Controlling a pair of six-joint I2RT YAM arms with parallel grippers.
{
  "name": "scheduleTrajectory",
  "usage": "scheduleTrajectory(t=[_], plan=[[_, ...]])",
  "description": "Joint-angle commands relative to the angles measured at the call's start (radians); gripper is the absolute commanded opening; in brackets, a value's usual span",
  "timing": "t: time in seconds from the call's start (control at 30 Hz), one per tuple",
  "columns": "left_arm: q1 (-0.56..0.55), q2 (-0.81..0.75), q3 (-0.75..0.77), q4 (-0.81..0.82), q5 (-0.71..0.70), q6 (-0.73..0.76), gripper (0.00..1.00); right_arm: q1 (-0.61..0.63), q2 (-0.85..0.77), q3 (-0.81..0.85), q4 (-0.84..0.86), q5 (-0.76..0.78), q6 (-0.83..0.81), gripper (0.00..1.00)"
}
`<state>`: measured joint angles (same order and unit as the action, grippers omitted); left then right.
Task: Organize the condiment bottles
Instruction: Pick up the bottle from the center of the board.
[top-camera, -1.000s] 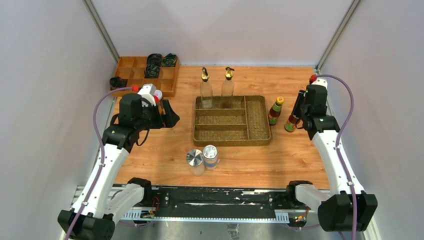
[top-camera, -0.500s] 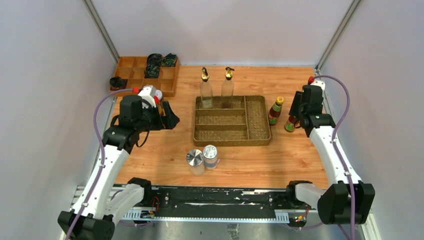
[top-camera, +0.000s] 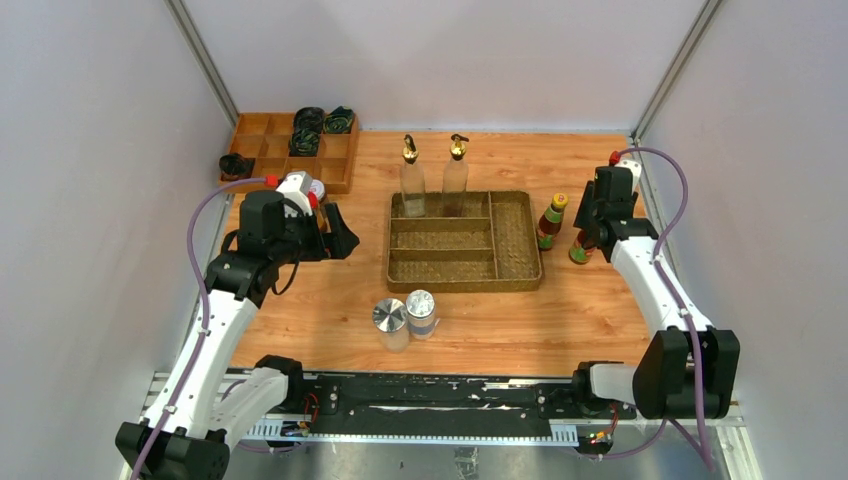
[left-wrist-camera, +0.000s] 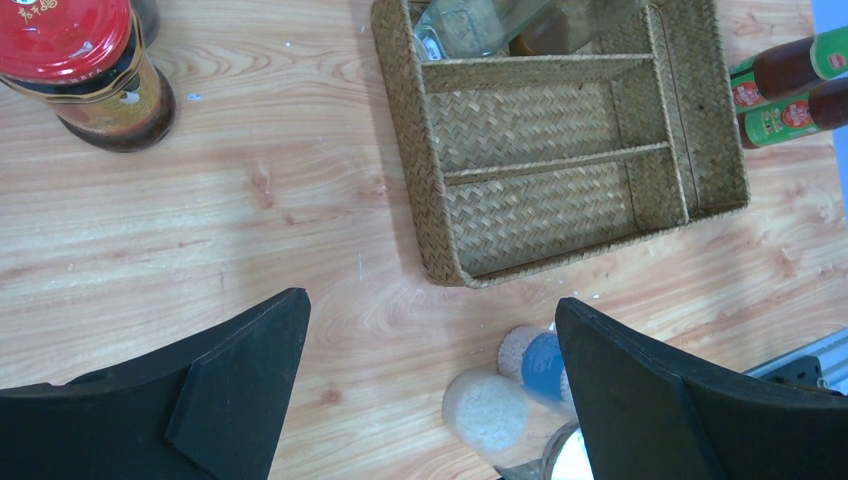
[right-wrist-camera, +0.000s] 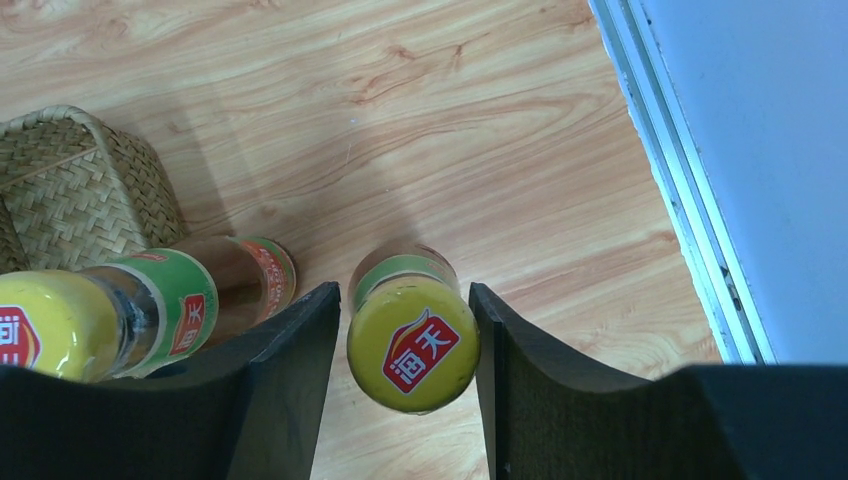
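My right gripper (right-wrist-camera: 403, 292) is open and straddles the yellow cap of one sauce bottle (right-wrist-camera: 413, 345), with a thin gap on each side. That bottle (top-camera: 580, 247) stands upright right of the woven tray (top-camera: 465, 285). The other sauce bottle (top-camera: 551, 220) stands just left of it, outside my left finger (right-wrist-camera: 290, 380). Two clear gold-spouted bottles (top-camera: 411, 180) (top-camera: 455, 172) stand in the tray's back compartments. Two silver-lidded shakers (top-camera: 389, 316) (top-camera: 421, 305) stand in front of the tray. My left gripper (left-wrist-camera: 430, 300) hangs wide open over bare wood, with a red-lidded jar (left-wrist-camera: 65, 35) nearby.
A wooden compartment box (top-camera: 262, 145) at the back left holds dark cloth rolls. The table's right rail (right-wrist-camera: 680, 220) and the wall run close beside my right gripper.
My right wrist has moved lower, over the right sauce bottle. The left arm and the bottles have not moved.
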<state>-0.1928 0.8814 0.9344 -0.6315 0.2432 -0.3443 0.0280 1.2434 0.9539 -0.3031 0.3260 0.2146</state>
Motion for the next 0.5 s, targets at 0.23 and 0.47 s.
scheduleTrajectory(t=[0.23,0.47], plan=[[0.007,0.000,-0.009,-0.010,0.011,0.016,1.00,0.009,0.010,0.004,0.045,0.030,0.010,0.45],[0.007,0.002,-0.012,-0.010,0.013,0.016,1.00,0.009,0.003,0.003,0.044,0.031,0.009,0.33]])
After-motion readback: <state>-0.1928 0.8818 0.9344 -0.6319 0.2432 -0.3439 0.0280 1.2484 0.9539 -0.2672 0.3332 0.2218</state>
